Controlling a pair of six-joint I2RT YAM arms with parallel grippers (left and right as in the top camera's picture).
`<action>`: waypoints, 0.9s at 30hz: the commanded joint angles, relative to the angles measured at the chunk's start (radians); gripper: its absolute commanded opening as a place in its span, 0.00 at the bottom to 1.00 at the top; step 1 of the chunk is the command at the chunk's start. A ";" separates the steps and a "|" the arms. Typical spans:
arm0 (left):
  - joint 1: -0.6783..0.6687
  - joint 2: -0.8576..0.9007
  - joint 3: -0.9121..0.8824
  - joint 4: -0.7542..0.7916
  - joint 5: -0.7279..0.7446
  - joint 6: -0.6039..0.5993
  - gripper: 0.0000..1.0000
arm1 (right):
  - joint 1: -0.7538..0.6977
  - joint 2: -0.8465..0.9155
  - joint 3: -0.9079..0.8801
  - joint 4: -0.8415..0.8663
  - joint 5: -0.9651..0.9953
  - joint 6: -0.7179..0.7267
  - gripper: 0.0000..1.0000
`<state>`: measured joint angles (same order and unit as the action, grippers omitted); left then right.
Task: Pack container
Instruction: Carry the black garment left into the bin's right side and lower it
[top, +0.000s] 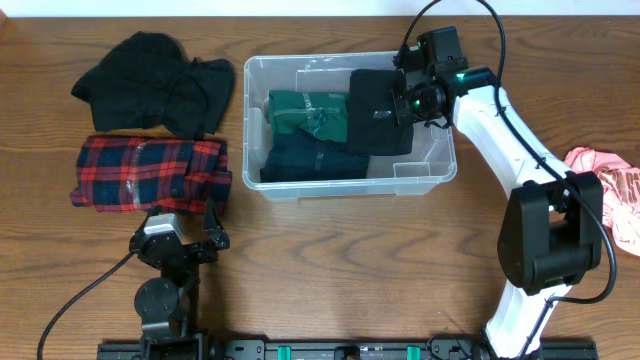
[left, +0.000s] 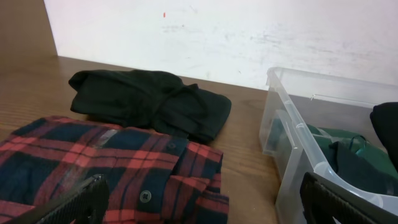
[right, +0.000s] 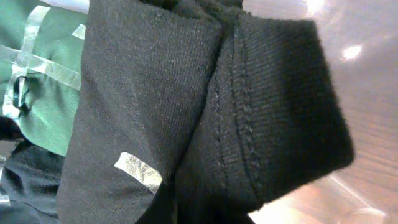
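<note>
While the right gripper (top: 402, 103) pinches a black knit garment (top: 375, 115) above the clear plastic container (top: 300, 58), at its right end, lowering looks next; left gripper (top: 183, 218) gapes.

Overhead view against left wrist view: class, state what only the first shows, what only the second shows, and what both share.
Only overhead: the right gripper, jaws shut on a folded black top over the container; a navy garment inside it; a pink cloth at the far right.
Only left wrist: a button on the plaid shirt.
Both: the white wall, the plaid shirt, the black clothes heap, the container and the green garment in it. A dark edge at the wrist view's right may be the held top.
</note>
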<state>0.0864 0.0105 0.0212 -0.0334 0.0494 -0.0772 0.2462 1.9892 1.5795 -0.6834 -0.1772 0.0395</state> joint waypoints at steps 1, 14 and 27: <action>0.005 -0.005 -0.017 -0.034 -0.009 0.006 0.98 | 0.006 0.005 -0.005 0.003 0.047 -0.023 0.02; 0.005 -0.005 -0.017 -0.034 -0.009 0.006 0.98 | -0.004 0.002 0.023 0.082 0.047 -0.038 0.99; 0.005 -0.005 -0.017 -0.034 -0.009 0.006 0.98 | 0.066 0.002 0.121 0.019 0.032 -0.048 0.21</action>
<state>0.0864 0.0105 0.0212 -0.0334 0.0494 -0.0772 0.2779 1.9892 1.6882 -0.6632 -0.1410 -0.0029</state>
